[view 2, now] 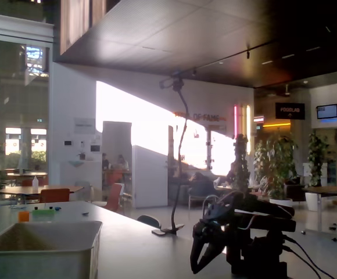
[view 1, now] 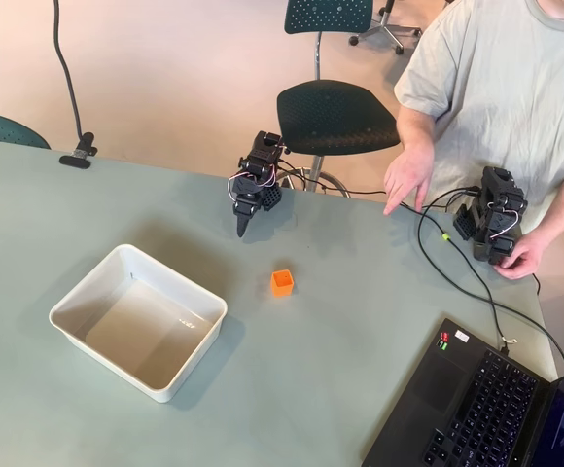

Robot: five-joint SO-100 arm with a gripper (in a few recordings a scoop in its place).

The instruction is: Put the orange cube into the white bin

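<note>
The orange cube (view 1: 281,282) sits on the grey-green table, hollow face up, with nothing touching it. My gripper (view 1: 241,228) hangs at the back of the table, up and to the left of the cube and well apart from it. Its fingers point down and meet in a single tip, shut on nothing. The white bin (view 1: 68,300) stands at the left front, to the left of the cube. In the fixed view the bin (view 2: 46,256) is at the lower left and my gripper (view 2: 199,263) is a dark shape at the lower right.
An open laptop (view 1: 476,409) fills the table's right front corner, with cables (view 1: 438,258) running to it. A person stands at the back right with a hand (view 1: 406,180) resting on the table. A gooseneck clamp (view 1: 78,154) grips the far edge, and chairs (view 1: 335,115) stand behind.
</note>
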